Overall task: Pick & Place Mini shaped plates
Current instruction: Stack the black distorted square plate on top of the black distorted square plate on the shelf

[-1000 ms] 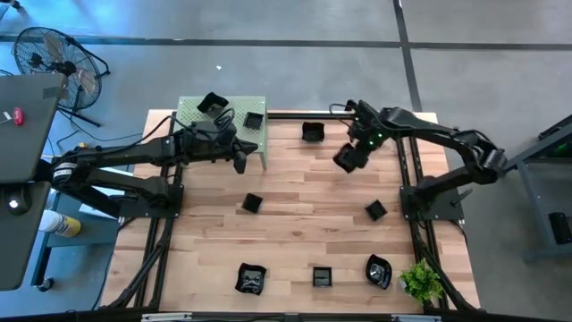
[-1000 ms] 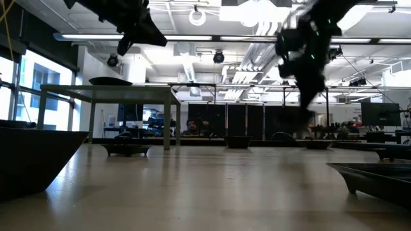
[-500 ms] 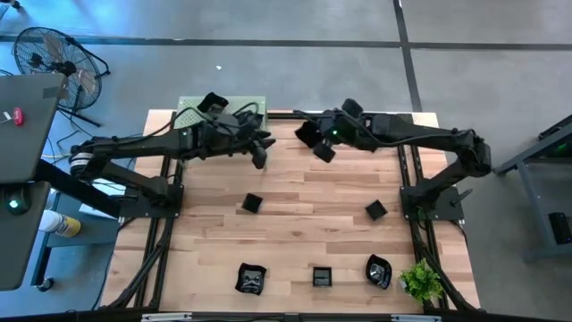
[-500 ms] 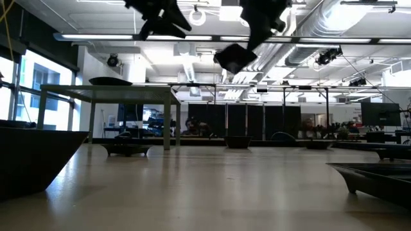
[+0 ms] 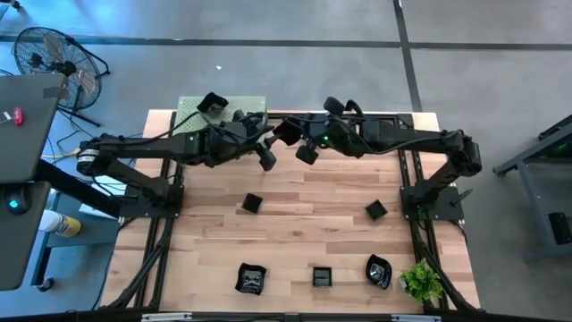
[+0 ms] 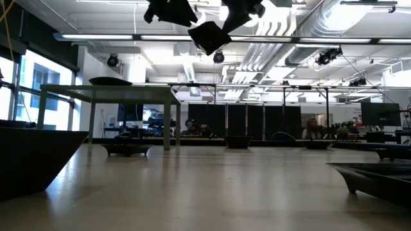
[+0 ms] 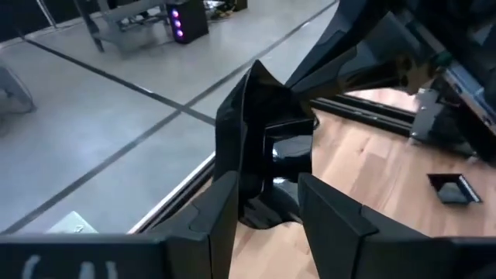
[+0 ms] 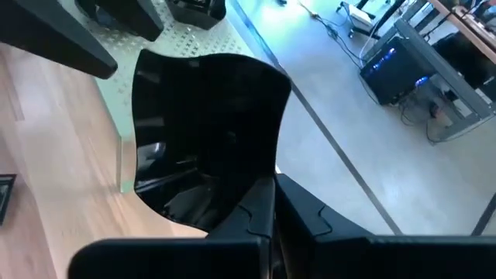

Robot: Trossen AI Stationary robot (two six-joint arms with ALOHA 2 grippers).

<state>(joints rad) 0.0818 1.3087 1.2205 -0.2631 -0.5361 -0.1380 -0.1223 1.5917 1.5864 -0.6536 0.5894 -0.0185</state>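
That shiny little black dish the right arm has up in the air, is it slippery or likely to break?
Probably stiff: the black dish keeps its square shape though the right gripper pinches only one edge. Its glossy surface suggests it may slip. It looks light, held high above the table by one rim. Whether it is fragile cannot be told.

My desk (image 5: 295, 224) is pale planked wood, smooth. The plate (image 8: 198, 132) in my right tool (image 8: 267, 213) is glossy black; the tool fingers look matt plastic.
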